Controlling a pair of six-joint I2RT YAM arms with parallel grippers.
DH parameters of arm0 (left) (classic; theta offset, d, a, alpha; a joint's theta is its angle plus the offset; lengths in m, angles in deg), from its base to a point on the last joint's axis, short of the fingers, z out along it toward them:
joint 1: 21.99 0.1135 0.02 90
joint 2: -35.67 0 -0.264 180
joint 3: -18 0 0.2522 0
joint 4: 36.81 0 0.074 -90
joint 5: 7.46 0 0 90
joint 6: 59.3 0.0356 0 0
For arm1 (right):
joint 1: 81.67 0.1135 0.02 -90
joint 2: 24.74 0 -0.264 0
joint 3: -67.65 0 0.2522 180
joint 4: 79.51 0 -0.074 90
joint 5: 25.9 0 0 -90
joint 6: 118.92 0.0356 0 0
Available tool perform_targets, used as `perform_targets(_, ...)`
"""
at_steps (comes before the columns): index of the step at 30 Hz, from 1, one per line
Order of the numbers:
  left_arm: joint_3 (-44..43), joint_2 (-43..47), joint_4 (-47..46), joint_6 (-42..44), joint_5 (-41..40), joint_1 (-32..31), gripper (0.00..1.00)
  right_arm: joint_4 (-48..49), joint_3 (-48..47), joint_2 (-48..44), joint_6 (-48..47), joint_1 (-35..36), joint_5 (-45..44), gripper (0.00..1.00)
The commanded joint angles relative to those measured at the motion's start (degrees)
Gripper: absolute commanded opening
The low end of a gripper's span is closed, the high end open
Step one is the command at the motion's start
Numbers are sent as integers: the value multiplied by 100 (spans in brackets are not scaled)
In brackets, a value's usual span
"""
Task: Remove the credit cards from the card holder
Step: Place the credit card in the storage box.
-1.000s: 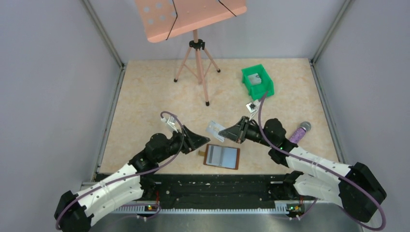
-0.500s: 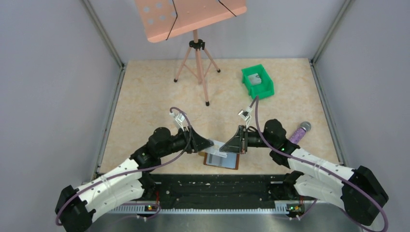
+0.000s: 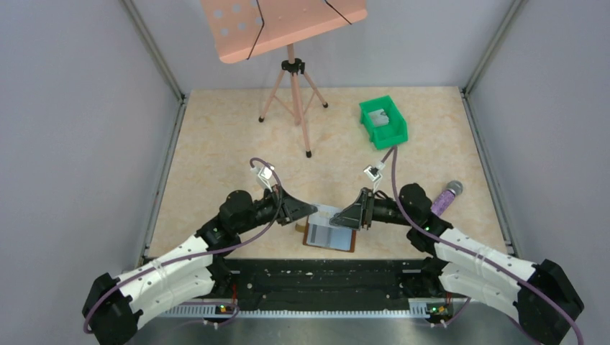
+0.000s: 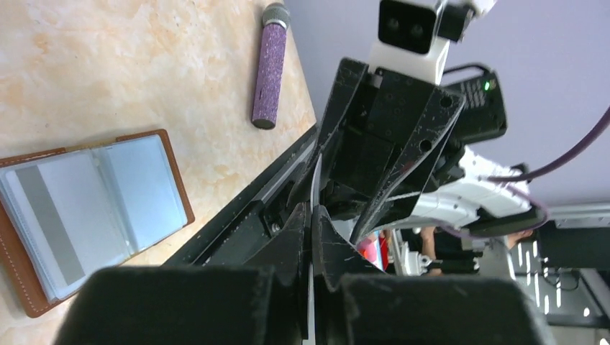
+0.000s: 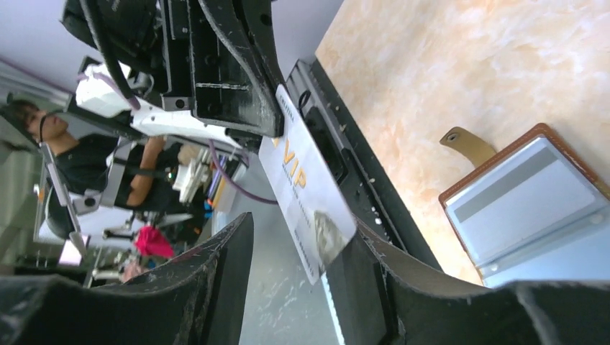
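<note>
The brown card holder (image 3: 331, 234) lies open near the table's front edge, showing its blue-grey panels (image 4: 140, 188) and a card with a grey stripe (image 4: 44, 218) inside. One of the credit cards (image 3: 326, 214), white with "VIP" print (image 5: 306, 188), hangs in the air just above it. My left gripper (image 3: 311, 210) is shut on that card's left end; in the left wrist view the card is a thin edge (image 4: 313, 188) between the closed fingers. My right gripper (image 3: 339, 220) faces it from the right, open, with the card's other end resting against one finger (image 5: 374, 266).
A green bin (image 3: 383, 121) at the back right holds a grey card. A purple microphone (image 3: 446, 195) lies behind my right arm. A pink music stand on a tripod (image 3: 291, 93) stands at the back. The holder's brown tab (image 5: 467, 144) sticks out on the left.
The left gripper came in and shut on the card. The right gripper, which held the card before, has opened. The right gripper and the card moved toward the front.
</note>
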Motion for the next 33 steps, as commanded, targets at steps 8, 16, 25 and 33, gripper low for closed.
perform_targets(8,326,-15,-1074,-685,-1065,13,0,1175,1022,-1026,1274,-42,-1474,38)
perform_targets(16,330,-250,-1399,-760,-984,13,0,1462,1136,-928,1389,-41,-1623,41)
perform_targets(25,347,-354,-1556,-791,-948,13,0,2147,1031,-312,1515,-41,-1768,32)
perform_targets(33,118,-313,-660,-272,-1021,13,37,2051,884,-258,1473,-268,-2047,0)
